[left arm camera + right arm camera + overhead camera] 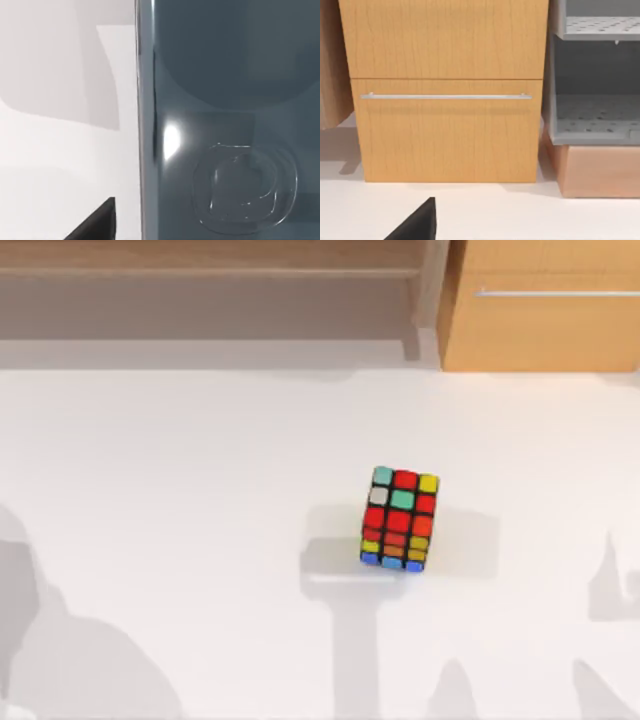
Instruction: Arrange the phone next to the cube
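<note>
The cube (399,519) stands on the white table right of centre, its top showing mostly red stickers with teal, grey and yellow ones. In the left wrist view the phone (230,130) is very close, a dark grey-teal glossy face with a silvery rim along one long edge and white table beside it. A dark part of my left gripper (97,225) shows at the picture's lower edge, beside the phone's rim. A dark part of my right gripper (417,225) shows above the white table, facing the cabinet.
A wooden cabinet (545,310) with a silver drawer handle (445,96) stands at the table's far right. A grey perforated shelf unit (595,115) stands beside it. Arm shadows fall on the table's near left and right.
</note>
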Tool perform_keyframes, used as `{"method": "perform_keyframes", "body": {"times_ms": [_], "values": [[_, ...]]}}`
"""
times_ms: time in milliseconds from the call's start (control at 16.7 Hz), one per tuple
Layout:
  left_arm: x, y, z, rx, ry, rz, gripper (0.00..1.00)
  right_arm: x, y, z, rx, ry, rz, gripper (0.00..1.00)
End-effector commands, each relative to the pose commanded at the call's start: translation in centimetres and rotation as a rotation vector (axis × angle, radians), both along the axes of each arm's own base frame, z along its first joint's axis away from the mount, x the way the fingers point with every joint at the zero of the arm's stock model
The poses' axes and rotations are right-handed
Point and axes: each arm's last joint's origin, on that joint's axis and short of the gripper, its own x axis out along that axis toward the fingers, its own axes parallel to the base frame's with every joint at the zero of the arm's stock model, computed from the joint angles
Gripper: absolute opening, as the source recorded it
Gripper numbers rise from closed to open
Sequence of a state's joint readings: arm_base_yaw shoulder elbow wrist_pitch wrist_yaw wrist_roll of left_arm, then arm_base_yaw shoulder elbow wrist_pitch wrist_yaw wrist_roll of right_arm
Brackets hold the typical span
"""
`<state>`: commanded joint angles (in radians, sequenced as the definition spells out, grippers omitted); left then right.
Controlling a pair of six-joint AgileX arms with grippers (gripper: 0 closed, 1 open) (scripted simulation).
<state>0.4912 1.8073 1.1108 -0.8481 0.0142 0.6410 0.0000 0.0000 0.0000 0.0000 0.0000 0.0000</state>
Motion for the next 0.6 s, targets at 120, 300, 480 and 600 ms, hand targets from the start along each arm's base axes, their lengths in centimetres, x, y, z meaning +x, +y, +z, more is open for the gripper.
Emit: {"method": "perform_keyframes", "body": {"times_ms": [120, 300, 480, 600], "values": [[0.0, 0.0, 0.0, 0.000, 0.000, 0.000, 1.00, 0.0, 0.0, 0.0, 0.000, 0.000, 0.000, 1.00], [0.0, -0.1, -0.1, 0.000, 0.000, -0.002, 1.00, 0.0, 0.0, 0.0, 0.000, 0.000, 0.000, 1.00], [0.1, 0.0, -1.8, 0.000, 0.001, 0.000, 1.00, 0.0, 0.0, 0.0, 0.000, 0.000, 0.000, 1.00], [0.2, 0.0, -3.2, 0.002, -0.003, 0.000, 1.00, 0.0, 0.0, 0.0, 0.000, 0.000, 0.000, 1.00]]}}
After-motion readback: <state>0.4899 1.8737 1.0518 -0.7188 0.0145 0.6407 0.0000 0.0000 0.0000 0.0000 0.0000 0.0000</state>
